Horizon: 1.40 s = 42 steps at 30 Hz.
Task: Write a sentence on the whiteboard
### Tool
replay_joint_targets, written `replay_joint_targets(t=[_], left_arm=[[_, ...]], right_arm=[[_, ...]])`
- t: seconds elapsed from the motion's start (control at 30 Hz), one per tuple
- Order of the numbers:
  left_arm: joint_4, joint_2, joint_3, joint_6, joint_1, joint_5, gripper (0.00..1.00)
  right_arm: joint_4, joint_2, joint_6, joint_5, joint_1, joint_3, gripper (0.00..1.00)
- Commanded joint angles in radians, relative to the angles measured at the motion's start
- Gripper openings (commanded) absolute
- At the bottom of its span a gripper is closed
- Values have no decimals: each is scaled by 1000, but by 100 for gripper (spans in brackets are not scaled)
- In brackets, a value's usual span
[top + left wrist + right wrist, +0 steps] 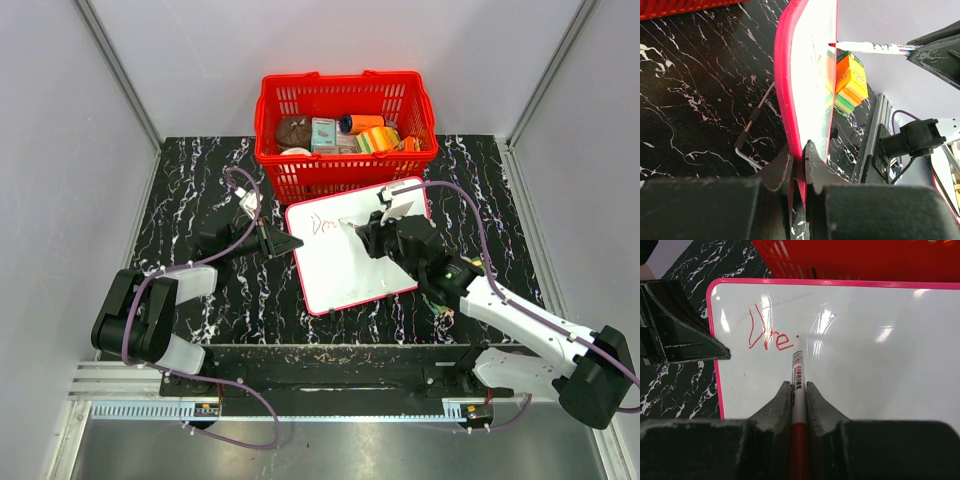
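The whiteboard (355,250) is tilted up off the black marbled table (190,180), skewed, its far right corner close against the red basket (345,120). Its surface is white and glossy with a pink-red rim. The sentence (767,336) consists of three red letters, "Dre", near the far left corner. The rest of the board is blank.

The basket closes off the far side. Bare table lies along the left and near edges.

The left gripper (799,150) is clamped on the board's left rim. The right gripper (798,390) is closed around a red-and-white marker (798,377), whose tip stands just right of the "e".
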Motion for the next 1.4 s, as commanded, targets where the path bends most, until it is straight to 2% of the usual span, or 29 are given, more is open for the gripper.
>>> replay_joint_targets(t=[0.0, 0.6, 1.37], left_arm=[[-14, -7, 13, 155, -19, -22, 0], [-21, -7, 14, 158, -19, -23, 0], [-24, -9, 16, 163, -21, -23, 0]], right_arm=[[7, -17, 8, 25, -5, 0, 0], [4, -5, 17, 62, -3, 0, 0], [18, 24, 19, 1, -3, 8, 0]])
